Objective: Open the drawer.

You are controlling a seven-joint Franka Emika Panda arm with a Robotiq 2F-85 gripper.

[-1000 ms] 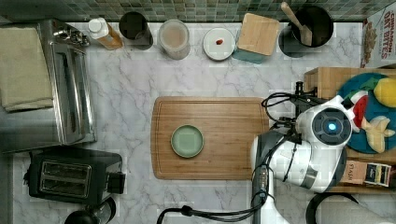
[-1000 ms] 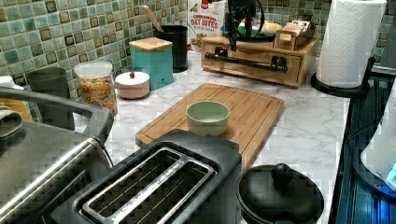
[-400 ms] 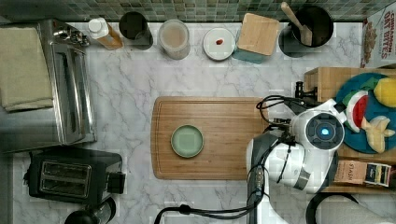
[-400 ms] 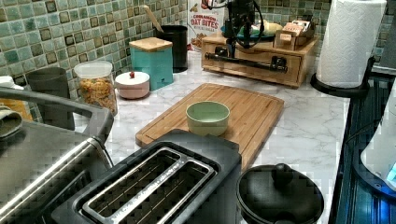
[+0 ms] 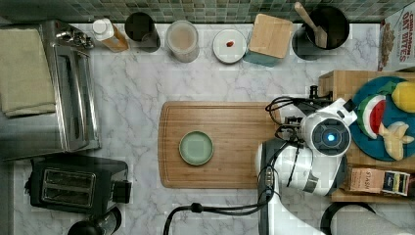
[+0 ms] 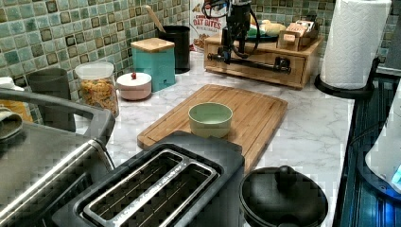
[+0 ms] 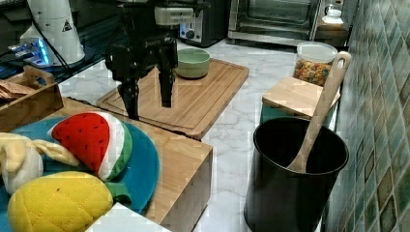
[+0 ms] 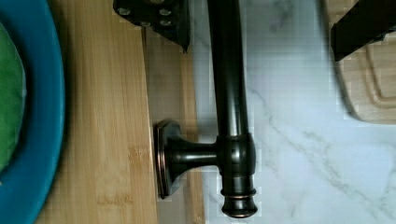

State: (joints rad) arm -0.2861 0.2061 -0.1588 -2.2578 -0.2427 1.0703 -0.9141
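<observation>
Moved: arm, shifted left in the top view, from over the box towards its front.
Gripper (image 7: 149, 104): lowered, fingers spread wide, straddling the bar handle (image 8: 229, 84); nothing gripped.
Drawer (image 6: 257, 66): closed, in the wooden box beyond the cutting board (image 6: 246, 111).
Unchanged: green bowl (image 5: 196, 148).
Meaning: handle bracketed; closing and pulling remain.

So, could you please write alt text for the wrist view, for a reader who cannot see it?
A long dark metal bar handle runs along the light wooden drawer front, fixed to it by a square-based post, with the open gripper straddling the bar, one finger on each side. Beside the drawer lie white marble counter, a blue plate's rim on the wooden top, and a cutting board corner.
</observation>
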